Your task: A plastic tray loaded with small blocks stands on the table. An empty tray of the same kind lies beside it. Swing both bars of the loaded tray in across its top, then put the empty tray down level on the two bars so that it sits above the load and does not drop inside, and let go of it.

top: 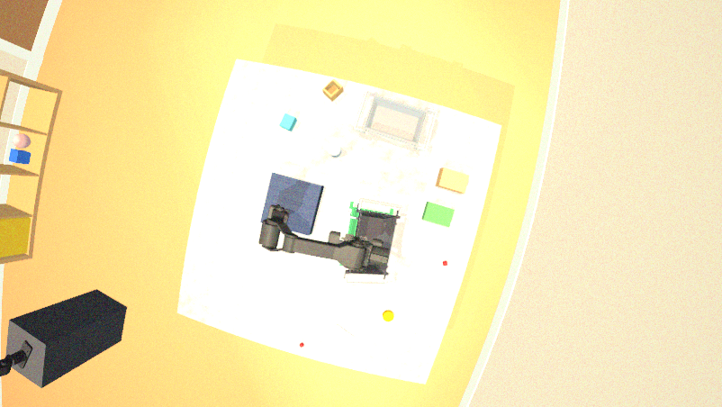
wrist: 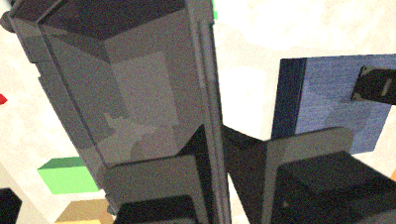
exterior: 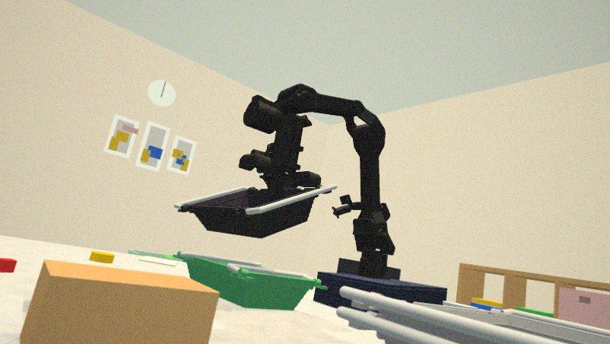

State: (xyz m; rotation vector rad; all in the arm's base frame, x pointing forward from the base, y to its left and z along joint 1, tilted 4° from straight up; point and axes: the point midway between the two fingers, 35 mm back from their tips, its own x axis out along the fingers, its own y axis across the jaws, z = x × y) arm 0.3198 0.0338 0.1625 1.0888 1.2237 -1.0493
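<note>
jaws (exterior: 279, 189) gripping black tray (top: 374, 227) (exterior: 255, 215) (wrist: 144, 94) by its side wall, above green tray (top: 352, 217) (exterior: 255, 284); green block (top: 437, 213) (wrist: 69, 179) near green tray.

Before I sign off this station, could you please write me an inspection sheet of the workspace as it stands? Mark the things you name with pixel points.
Surface: white table top (top: 237, 302), faintly mottled.
Loaded tray: green tray (exterior: 255, 286), standing on the table; its load is hidden from these views.
Bars: two pale bars (exterior: 290, 272) on the green tray.
Empty tray: black tray (top: 376, 227) (exterior: 255, 221) (wrist: 144, 94), held above the green tray.
Gripper: closed on the black tray's wall.
Clutter: orange block (top: 453, 181) (exterior: 119, 299), green block (top: 437, 213) (wrist: 69, 178), yellow disc (top: 388, 315) (exterior: 101, 256), grey tray (top: 421, 132), among others.
Cables: nothing seen.
Surroundings: wooden shelf (top: 46, 136), wall clock (exterior: 161, 93), three pictures.
</note>
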